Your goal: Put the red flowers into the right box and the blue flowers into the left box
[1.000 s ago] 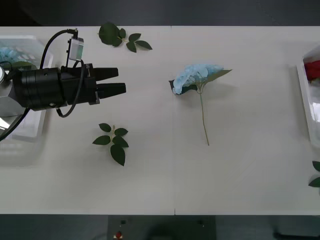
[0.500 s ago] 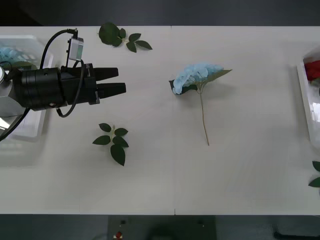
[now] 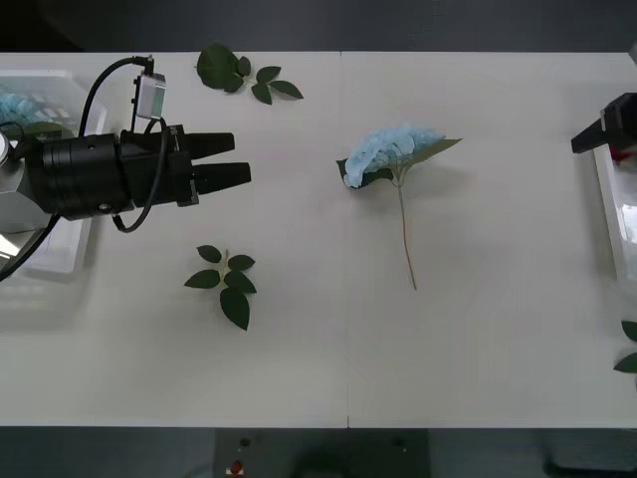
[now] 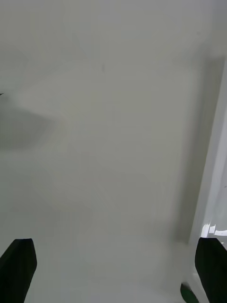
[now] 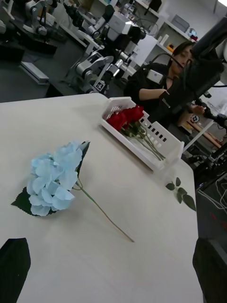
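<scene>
A blue flower [image 3: 390, 149] lies on its side at the table's middle, its stem pointing toward the front edge; it also appears in the left wrist view [image 5: 54, 182]. My left gripper [image 3: 227, 162] hovers open well to its left, pointing at it, with nothing between the fingers. The left box [image 3: 62, 80] at the left edge holds blue flowers [image 3: 14, 105], partly hidden by the arm. The right box [image 3: 609, 214] holds red flowers [image 5: 126, 117]. My right gripper [image 3: 589, 139] hangs open at that box's near rim [image 4: 213, 161], over bare table.
Bare leaf sprigs lie at the back [image 3: 239, 74], front left of centre [image 3: 227, 285] and at the right edge [image 3: 629, 360]. A wide stretch of white table surrounds the lone blue flower.
The right gripper has come into the front view at the right edge, over the right box's rim. The left arm and the blue flower have not moved.
</scene>
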`<state>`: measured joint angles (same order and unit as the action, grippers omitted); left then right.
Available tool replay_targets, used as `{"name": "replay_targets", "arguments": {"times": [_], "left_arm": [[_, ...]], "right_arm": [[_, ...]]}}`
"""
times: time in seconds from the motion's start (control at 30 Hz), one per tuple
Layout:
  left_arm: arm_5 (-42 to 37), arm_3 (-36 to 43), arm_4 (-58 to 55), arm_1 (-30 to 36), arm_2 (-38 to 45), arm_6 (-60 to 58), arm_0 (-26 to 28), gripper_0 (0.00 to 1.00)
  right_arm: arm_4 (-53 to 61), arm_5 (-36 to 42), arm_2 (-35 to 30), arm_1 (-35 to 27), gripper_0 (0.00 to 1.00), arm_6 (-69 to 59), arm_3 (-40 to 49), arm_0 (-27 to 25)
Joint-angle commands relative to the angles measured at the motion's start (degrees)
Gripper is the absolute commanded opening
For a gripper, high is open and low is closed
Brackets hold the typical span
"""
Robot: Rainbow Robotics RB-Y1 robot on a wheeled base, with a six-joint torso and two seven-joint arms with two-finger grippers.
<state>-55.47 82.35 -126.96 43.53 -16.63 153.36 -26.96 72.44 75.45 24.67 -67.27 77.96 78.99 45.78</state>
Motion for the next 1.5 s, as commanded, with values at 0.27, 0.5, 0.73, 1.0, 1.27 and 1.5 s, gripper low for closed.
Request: {"name": "replay_targets", "arguments": {"times": [0.27, 0.5, 0.73, 1.0, 1.27, 1.5], "left_arm": [[0.8, 0.88, -1.36, 0.86, -0.16, 1.24, -0.46, 1.0], [0.71, 0.88, -1.53, 0.86, -0.25, 1.33, -0.46, 1.0], [0.71, 0.88, -1.62, 0.86, -0.34, 1.24, -0.37, 1.0], [0.71, 0.88, -1.62, 0.86, -0.42, 1.15, 0.07, 1.0], [0.71, 0.88, -1.71, 0.86, -0.42, 1.06, 0.07, 1.0], [0.71, 0.88, -1.71, 0.86, -0.42, 0.97, 0.24, 1.0]], "right_arm": [[-17.42, 11.39, 3.02, 15.24, 0.98, -8.7, 2.23, 10.74], [-20.23, 5.24, 13.3, 20.16, 0.97, -8.18, 3.72, 12.49], [-21.99, -0.48, 18.13, 24.21, 0.98, -7.12, 3.02, 12.49], [-24.27, -8.04, 21.12, 29.13, 0.98, -5.19, -2.87, 12.41], [-25.68, -13.66, 24.55, 32.38, 0.98, -4.4, -9.2, 12.41], [-26.03, -15.77, 24.81, 34.49, 0.98, -3.69, -12.98, 12.41]]}}
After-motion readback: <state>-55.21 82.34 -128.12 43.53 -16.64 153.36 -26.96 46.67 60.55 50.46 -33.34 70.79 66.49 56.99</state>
